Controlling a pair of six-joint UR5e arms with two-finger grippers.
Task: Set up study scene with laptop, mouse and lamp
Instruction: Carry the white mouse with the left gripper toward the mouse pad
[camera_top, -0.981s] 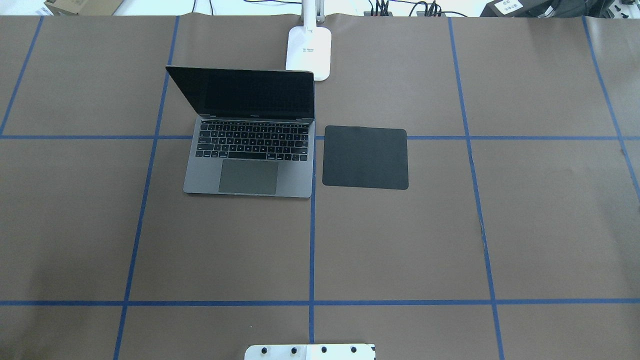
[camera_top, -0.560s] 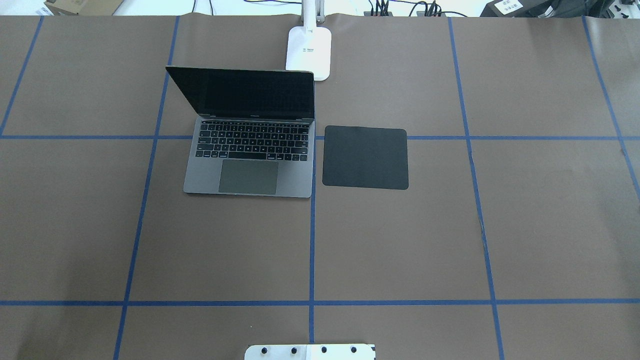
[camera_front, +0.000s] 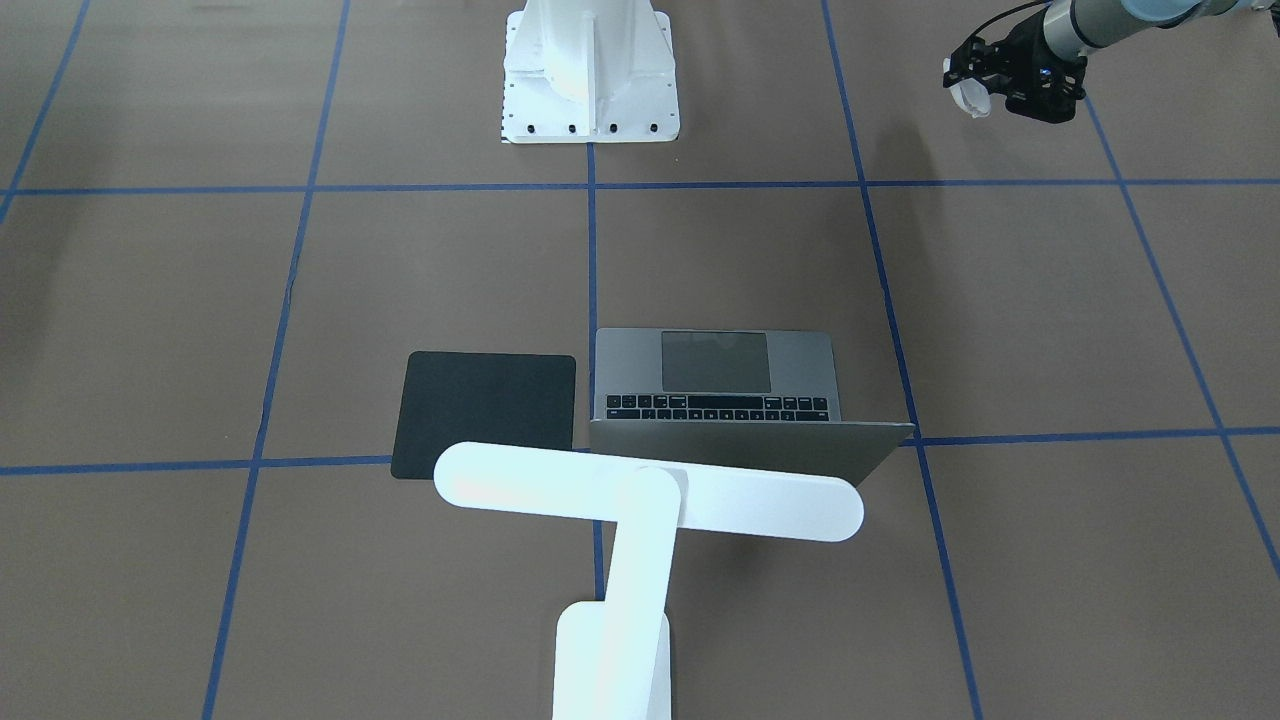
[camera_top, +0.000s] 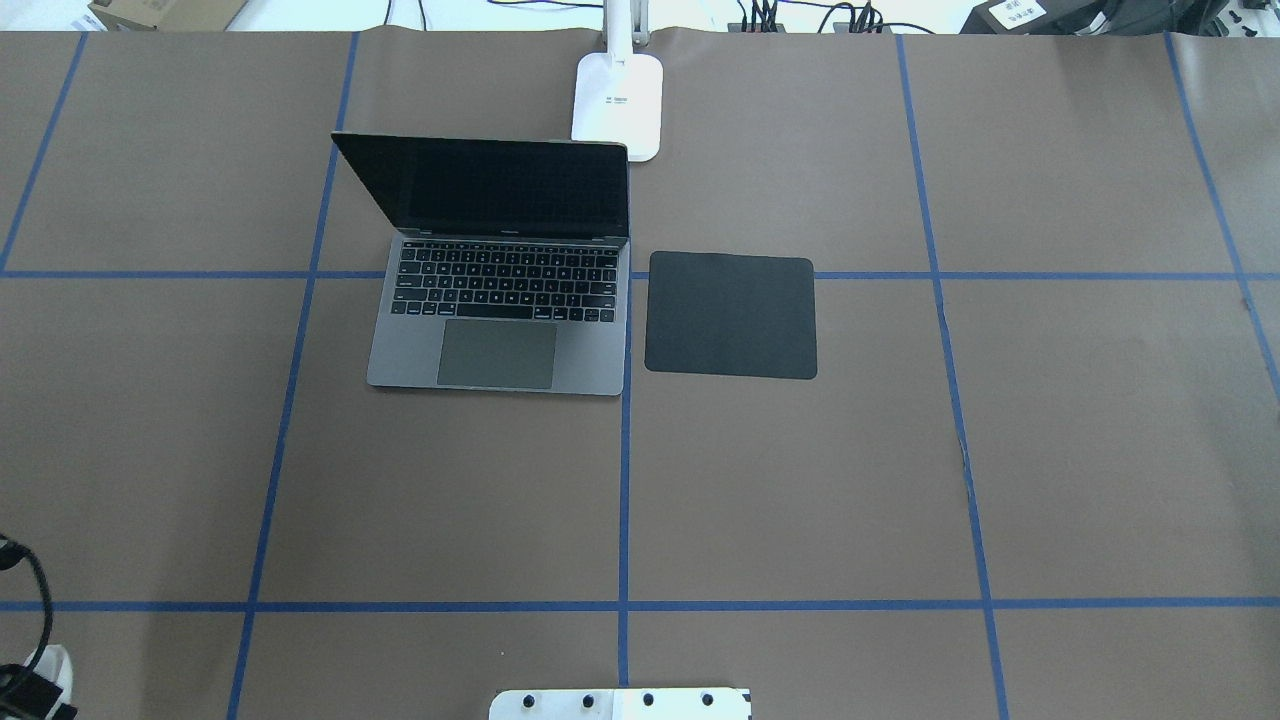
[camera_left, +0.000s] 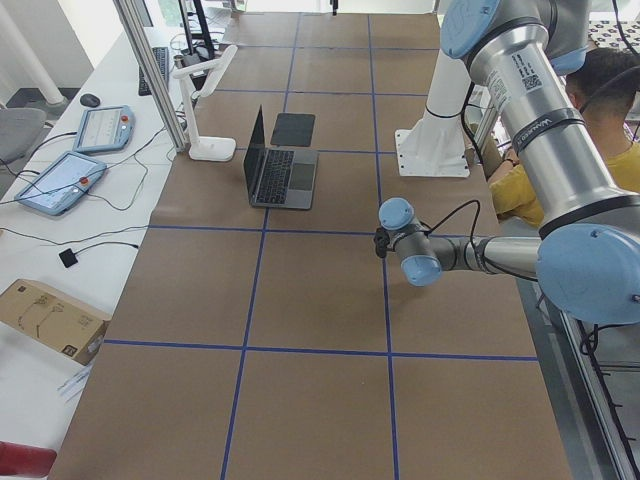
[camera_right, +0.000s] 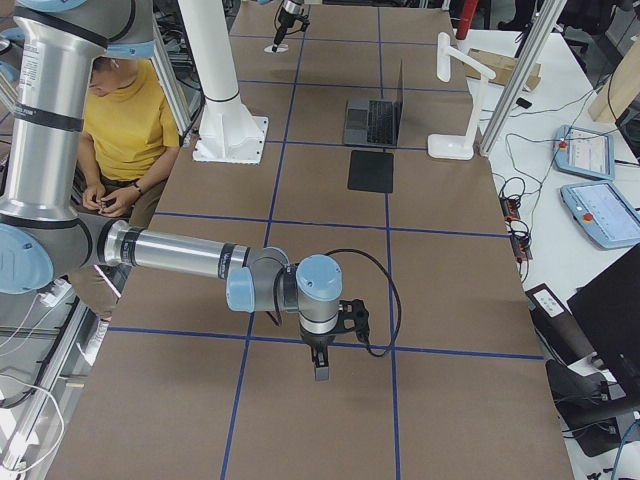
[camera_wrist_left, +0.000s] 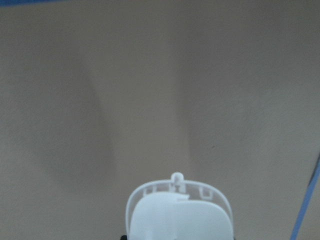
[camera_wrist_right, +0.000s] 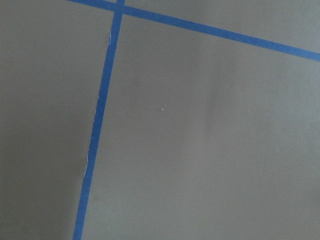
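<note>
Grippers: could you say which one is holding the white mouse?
The left gripper: the mouse sits in its jaws; nothing white shows at the right gripper.

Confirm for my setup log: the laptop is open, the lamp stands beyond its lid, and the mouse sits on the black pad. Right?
No: the black pad is bare. The mouse is held in the left gripper, away from the pad, as the front-facing view shows. The laptop is open, the lamp beyond its lid.

Matt grey metal laptop (camera_top: 497, 300), glossy white plastic lamp (camera_front: 650, 490), matt black pad (camera_top: 730, 315)
</note>
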